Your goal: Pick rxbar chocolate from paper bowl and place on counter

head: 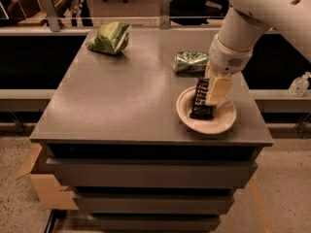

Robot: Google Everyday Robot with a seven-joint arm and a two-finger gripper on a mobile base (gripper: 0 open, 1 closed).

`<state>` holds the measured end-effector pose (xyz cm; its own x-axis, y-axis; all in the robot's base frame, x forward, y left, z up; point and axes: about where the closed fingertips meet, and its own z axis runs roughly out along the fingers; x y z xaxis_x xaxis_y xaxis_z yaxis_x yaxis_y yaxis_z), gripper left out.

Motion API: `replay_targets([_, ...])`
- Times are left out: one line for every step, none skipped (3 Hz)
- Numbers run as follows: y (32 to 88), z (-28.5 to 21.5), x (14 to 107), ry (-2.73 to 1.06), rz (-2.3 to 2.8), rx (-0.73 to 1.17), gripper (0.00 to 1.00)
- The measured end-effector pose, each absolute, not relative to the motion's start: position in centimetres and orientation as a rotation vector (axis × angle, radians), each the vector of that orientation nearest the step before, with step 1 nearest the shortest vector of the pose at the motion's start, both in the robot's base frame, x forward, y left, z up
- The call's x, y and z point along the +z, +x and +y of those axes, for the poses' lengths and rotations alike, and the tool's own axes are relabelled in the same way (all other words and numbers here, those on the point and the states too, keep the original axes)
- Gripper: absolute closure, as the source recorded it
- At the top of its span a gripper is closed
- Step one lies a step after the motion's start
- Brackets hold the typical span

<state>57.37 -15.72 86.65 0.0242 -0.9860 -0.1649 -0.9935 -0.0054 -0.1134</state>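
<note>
While the gripper hangs low over the paper bowl at the front right of the counter, the chocolate bar lies in that bowl, its far end at the gripper. Whether the gripper has hold of it cannot be told. 1 green can lies just behind, and a chip bag sits well apart, far left.

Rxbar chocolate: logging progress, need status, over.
Hand down at paper bowl, against rxbar chocolate. Bar in bowl, not yet on counter. Green can close behind bowl.
</note>
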Motion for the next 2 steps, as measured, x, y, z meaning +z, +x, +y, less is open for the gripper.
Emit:
replay_targets([57.1,-16.1,88.1,-2.112,2.006,0.016,1.00])
replay_targets([56.8,-16.4,89.4,-2.146,1.946,-0.021,1.00])
